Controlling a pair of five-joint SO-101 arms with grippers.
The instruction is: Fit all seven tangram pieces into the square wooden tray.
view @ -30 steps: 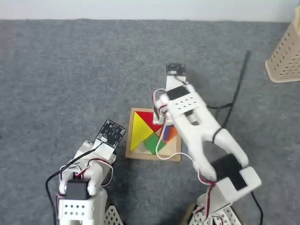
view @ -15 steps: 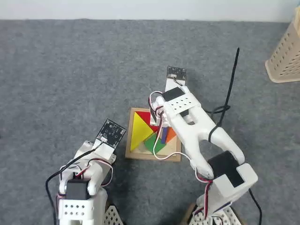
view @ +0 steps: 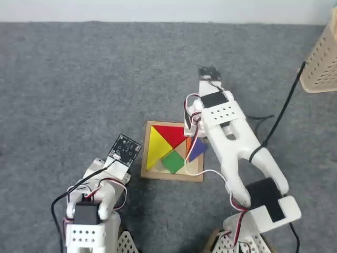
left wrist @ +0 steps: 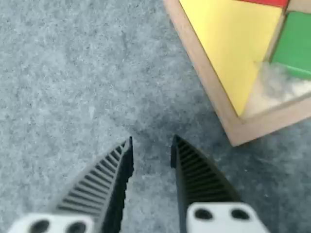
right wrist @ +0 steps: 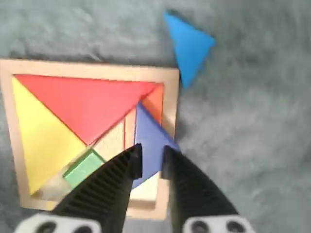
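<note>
The square wooden tray [view: 149, 174] lies mid-table and holds a red triangle [view: 171, 134], a yellow triangle [view: 156, 147], a green square [view: 172, 162] and an orange piece [right wrist: 154, 104]. A purple piece [view: 198, 151] lies tilted across the tray's right rim [right wrist: 171, 121]. My right gripper [right wrist: 150, 158] hovers just above the purple piece [right wrist: 150, 138], its fingers a narrow gap apart with nothing between them. A blue triangle [right wrist: 189, 46] rests on the carpet beyond the tray. My left gripper [left wrist: 150, 145] stands open over bare carpet beside the tray's corner [left wrist: 233, 131].
Grey carpet covers the table. A pale slatted basket [view: 322, 55] stands at the far right edge. A black cable [view: 281, 113] runs along the right arm's side. Open carpet stretches left of and behind the tray.
The right arm has swung to the right. The purple piece, on edge over the tray's middle before, now lies tilted across the right rim. The left arm has not moved.
</note>
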